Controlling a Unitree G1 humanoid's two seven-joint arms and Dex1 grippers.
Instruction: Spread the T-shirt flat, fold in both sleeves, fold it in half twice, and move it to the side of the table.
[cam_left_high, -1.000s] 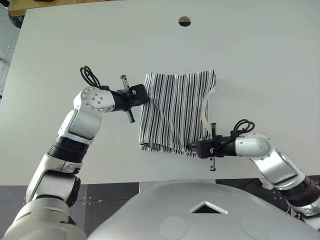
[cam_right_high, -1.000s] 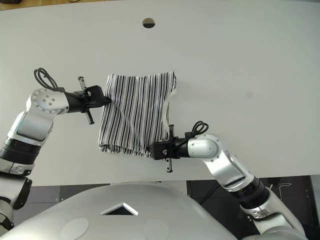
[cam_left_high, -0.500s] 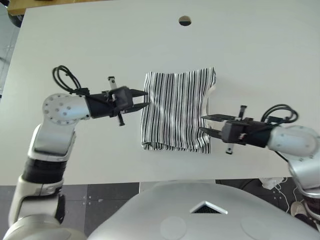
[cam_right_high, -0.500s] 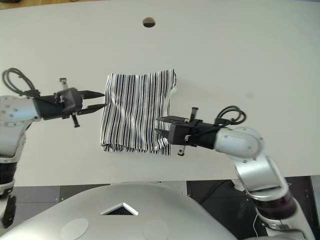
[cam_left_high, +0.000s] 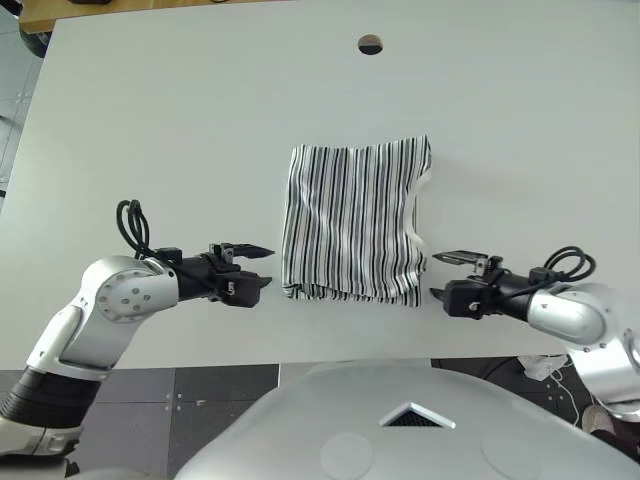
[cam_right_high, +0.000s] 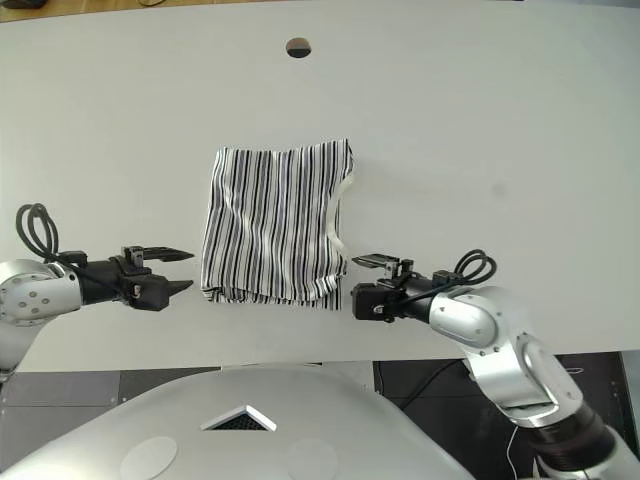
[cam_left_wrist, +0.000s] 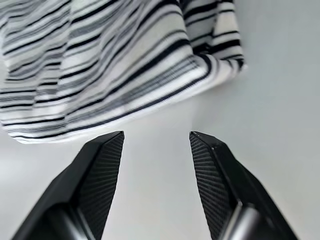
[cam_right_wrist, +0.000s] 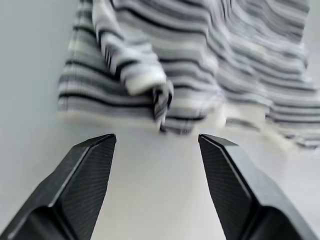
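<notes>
Left eye view, looking down: a folded black-and-white striped T-shirt (cam_left_high: 352, 222) lies on a white table (cam_left_high: 520, 120), between the two grippers. The left gripper (cam_left_high: 268, 266) has its fingers spread apart and empty, with the tips pointing at the shirt's near left corner, just beside it and not touching. The right gripper (cam_left_high: 436, 275) also has its fingers parted and holds nothing, with the tips just beside the near right corner. Beyond the shirt, well apart from both sets of fingers, a round cable hole (cam_left_high: 370, 43) sits in the tabletop.
</notes>
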